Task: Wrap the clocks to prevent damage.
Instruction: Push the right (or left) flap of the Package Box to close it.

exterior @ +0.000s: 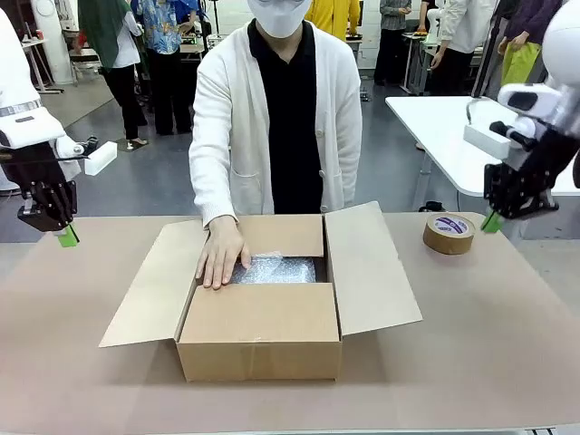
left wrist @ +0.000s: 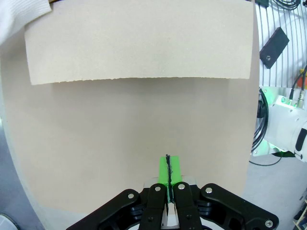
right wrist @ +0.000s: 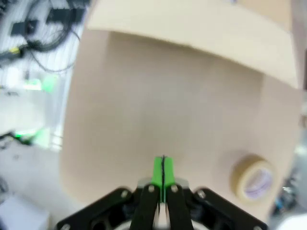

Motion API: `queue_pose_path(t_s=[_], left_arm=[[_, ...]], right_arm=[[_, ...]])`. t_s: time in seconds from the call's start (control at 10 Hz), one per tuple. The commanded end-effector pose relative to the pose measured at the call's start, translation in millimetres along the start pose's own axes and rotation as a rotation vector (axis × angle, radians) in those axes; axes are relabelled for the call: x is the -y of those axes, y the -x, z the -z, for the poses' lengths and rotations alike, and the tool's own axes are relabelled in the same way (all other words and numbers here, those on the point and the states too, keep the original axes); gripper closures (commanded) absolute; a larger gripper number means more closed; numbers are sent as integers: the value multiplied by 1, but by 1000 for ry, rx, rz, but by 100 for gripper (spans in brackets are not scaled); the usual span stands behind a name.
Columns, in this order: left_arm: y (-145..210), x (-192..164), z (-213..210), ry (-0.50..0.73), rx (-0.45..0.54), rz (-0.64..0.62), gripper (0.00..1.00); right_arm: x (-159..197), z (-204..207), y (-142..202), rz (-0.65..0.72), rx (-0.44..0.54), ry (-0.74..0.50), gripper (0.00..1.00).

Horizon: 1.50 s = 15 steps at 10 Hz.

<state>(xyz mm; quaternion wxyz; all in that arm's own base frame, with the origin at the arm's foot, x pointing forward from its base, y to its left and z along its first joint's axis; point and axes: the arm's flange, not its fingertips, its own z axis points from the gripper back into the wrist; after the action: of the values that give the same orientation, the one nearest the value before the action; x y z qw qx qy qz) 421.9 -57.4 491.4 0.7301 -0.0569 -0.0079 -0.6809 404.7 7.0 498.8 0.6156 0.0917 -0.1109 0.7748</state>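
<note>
Across the lower frame a brown table (exterior: 489, 344) is spread, with an open cardboard box (exterior: 258, 340) at centre. Inside it, bubble wrap (exterior: 276, 269) is pressed by the person's hand (exterior: 220, 254). The left gripper (exterior: 66, 237) and right gripper (exterior: 490, 222) are held raised at the frame edges, pads together and empty. A tape roll (exterior: 449, 233) is seen at right.

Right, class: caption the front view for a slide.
Person's hand rests on bubble wrap in open cardboard box; left pincer and right pincer shut.
</note>
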Motion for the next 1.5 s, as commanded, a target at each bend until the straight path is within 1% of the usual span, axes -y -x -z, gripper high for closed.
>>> queue_pose_path(t_s=[0.0,0.1,0.2,0.3,0.4,0.8,0.9,1.0,1.1,1.2,1.4], left_arm=[[1,1,-3,8,-1,2,100],[1,1,-3,8,-1,2,100],[1,1,-3,8,-1,2,100],[1,1,-3,8,-1,2,100],[1,1,-3,8,-1,2,100],[1,1,-3,8,-1,2,100],[1,1,-3,8,-1,2,100],[1,1,-3,8,-1,2,100],[1,1,-3,8,-1,2,100],[1,1,-3,8,-1,2,100],[1,1,-3,8,-1,2,100]], right_arm=[[9,21,20,81,205,-63,99],[7,26,28,118,256,-43,99],[8,34,36,183,320,18,99],[9,37,38,217,308,46,99],[4,35,34,142,262,-31,99],[4,35,34,142,262,-31,99],[7,37,30,169,273,-23,99],[12,57,30,197,317,-9,99],[17,79,27,232,334,4,99],[19,95,23,235,385,12,99],[20,121,17,198,502,2,99]])
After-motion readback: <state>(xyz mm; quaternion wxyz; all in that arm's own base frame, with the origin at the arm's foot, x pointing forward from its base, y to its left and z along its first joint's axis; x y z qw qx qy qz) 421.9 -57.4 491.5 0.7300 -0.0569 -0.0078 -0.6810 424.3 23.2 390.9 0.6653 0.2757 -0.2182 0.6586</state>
